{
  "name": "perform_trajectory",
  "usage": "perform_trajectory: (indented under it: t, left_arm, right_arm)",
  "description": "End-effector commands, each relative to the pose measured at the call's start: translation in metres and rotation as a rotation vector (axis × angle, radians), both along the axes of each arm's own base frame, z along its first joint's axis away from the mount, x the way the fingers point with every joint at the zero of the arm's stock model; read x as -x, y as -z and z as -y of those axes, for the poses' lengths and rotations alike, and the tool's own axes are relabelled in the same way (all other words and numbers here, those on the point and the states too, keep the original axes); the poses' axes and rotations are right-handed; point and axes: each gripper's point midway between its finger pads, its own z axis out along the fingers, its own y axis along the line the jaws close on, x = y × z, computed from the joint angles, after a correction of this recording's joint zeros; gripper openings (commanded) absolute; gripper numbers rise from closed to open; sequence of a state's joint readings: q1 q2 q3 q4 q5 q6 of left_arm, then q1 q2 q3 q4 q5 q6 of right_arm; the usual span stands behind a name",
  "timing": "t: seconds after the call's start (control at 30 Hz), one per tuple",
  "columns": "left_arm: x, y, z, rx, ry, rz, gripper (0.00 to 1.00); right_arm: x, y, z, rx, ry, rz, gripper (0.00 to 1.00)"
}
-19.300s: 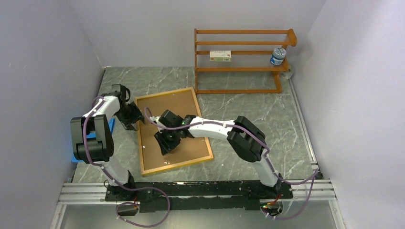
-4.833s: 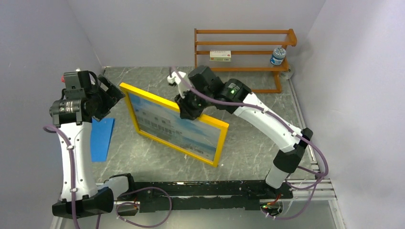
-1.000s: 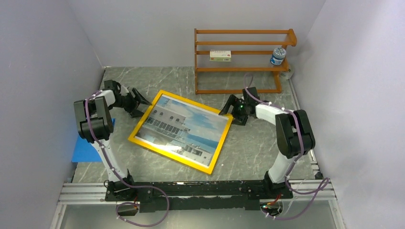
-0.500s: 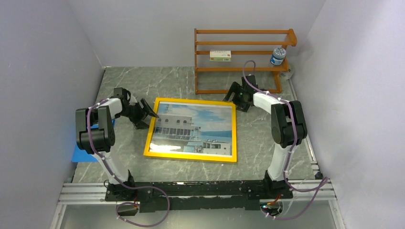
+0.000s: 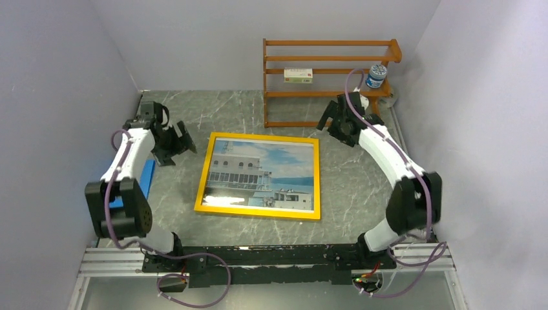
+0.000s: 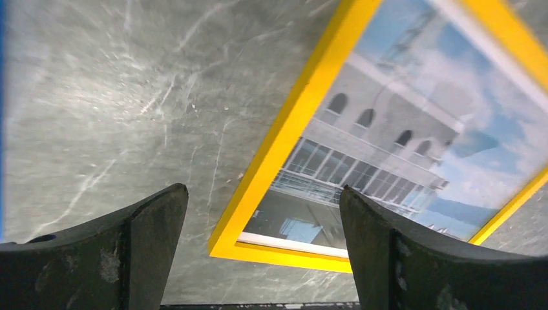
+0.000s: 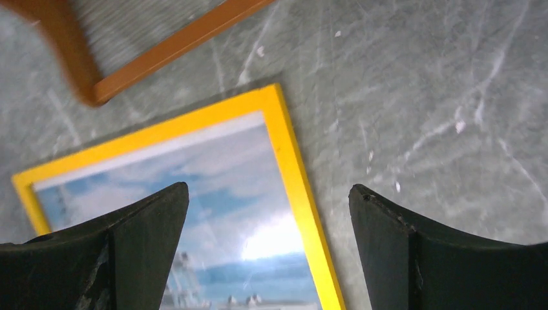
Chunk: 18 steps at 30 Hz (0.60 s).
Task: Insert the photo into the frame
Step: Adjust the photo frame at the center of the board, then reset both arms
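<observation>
Looks done: photo point(image 5: 262, 171) sits face-up inside yellow frame point(image 5: 205, 177), flat on table point(image 5: 349, 187) centre. L gripper point(image 5: 183, 143) & R gripper point(image 5: 331, 116) both spread wide, empty, off its ends. Retreat high & straight, w/o clipping frame corners.

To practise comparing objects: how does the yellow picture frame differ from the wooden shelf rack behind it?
The frame is bright yellow; the rack is orange-brown. The frame lies flat on the table; the rack stands upright by the back wall. The frame holds a photo; the rack carries a small box and a bottle. Both are rectangular.
</observation>
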<state>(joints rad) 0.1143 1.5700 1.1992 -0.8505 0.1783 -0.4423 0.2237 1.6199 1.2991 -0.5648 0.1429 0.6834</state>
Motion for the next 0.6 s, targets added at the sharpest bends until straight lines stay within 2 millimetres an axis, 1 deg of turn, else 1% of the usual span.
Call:
perform_trajectory:
  t: [0.0, 0.1, 0.13, 0.2, 0.27, 0.33, 0.37, 0.43, 0.47, 0.5, 0.57]
  left_arm:
    - [0.009, -0.079, -0.003, -0.124, 0.060, 0.186, 0.93]
    - [0.023, -0.131, 0.003, -0.135, 0.066, 0.362, 0.94]
    - [0.026, -0.142, 0.005, -0.130, 0.065, 0.402, 0.94]
    - [0.040, -0.173, 0.007, -0.132, 0.061, 0.503, 0.94]
    - [0.052, -0.194, 0.004, -0.153, 0.041, 0.559, 0.94]
    - [0.066, -0.212, 0.000, -0.179, 0.026, 0.609, 0.94]
    - [0.073, -0.221, -0.002, -0.193, 0.018, 0.633, 0.94]
    - [0.088, -0.238, -0.007, -0.227, -0.008, 0.677, 0.94]
    - [0.097, -0.248, -0.010, -0.237, -0.033, 0.688, 0.94]
    - [0.108, -0.255, -0.019, -0.265, -0.085, 0.680, 0.94]
    - [0.133, -0.266, -0.032, -0.299, -0.195, 0.667, 0.94]
  right_arm:
    - [0.059, -0.036, 0.001, 0.086, -0.067, 0.000, 0.98]
    - [0.089, -0.059, 0.003, 0.099, -0.068, 0.046, 0.98]
    - [0.099, -0.068, 0.005, 0.098, -0.060, 0.059, 0.98]
    - [0.119, -0.089, 0.008, 0.093, -0.066, 0.087, 0.98]
    - [0.138, -0.112, 0.011, 0.116, -0.084, 0.130, 0.98]
    - [0.157, -0.131, 0.020, 0.141, -0.077, 0.174, 0.98]
    - [0.168, -0.143, 0.027, 0.141, -0.059, 0.207, 0.98]
    - [0.189, -0.159, 0.046, 0.145, 0.000, 0.234, 0.99]
    - [0.200, -0.171, 0.057, 0.148, 0.039, 0.249, 0.99]
    - [0.213, -0.182, 0.068, 0.146, 0.084, 0.257, 0.99]
    - [0.233, -0.200, 0.088, 0.146, 0.152, 0.308, 0.99]
